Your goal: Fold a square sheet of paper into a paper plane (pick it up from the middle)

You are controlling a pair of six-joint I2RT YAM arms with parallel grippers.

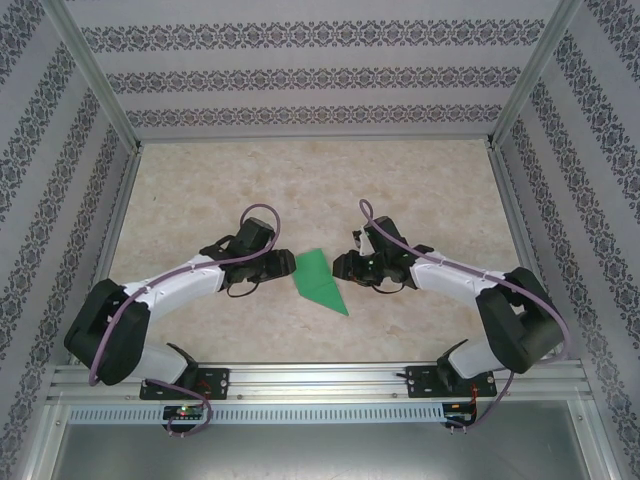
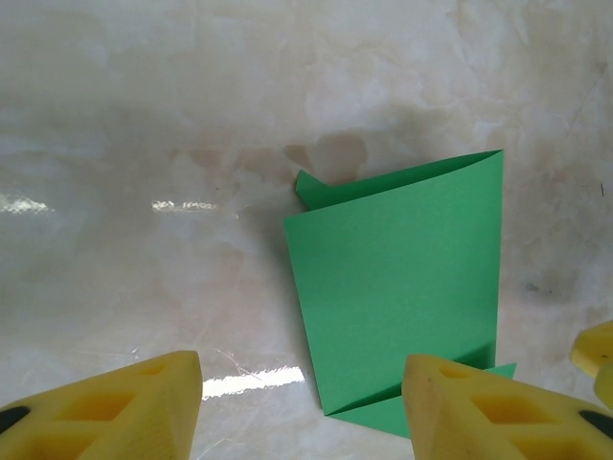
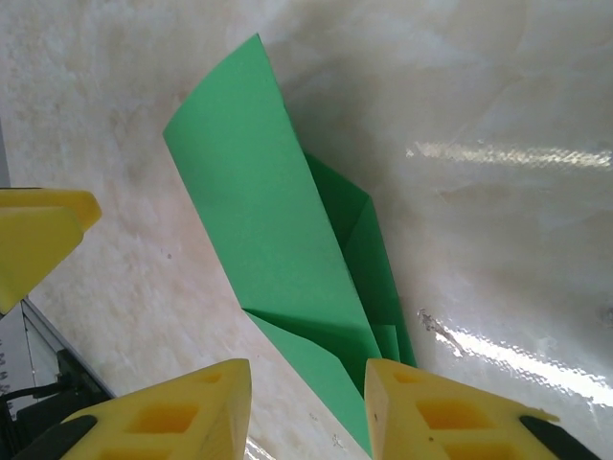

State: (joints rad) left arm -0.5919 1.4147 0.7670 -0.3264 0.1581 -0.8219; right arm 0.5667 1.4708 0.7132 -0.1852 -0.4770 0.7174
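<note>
The green paper plane (image 1: pixel 320 281), the sheet folded into layered flaps with a pointed end toward the arms, lies on the table between both grippers. My left gripper (image 1: pixel 281 266) sits just left of it, touching nothing. In the left wrist view its jaws (image 2: pixel 302 372) stand wide open, and the paper (image 2: pixel 397 287) lies ahead with a corner beside the right finger (image 2: pixel 479 407). My right gripper (image 1: pixel 345 266) is just right of the paper. Its jaws (image 3: pixel 306 376) are apart, low over the narrow end of the paper (image 3: pixel 263 230), whose top flap is lifted off the layers beneath.
The marbled beige table (image 1: pixel 200 190) has metal frame rails and patterned walls on three sides. A yellow finger of the other gripper shows at the edge of each wrist view (image 2: pixel 596 350) (image 3: pixel 38 240), so the two grippers are close together.
</note>
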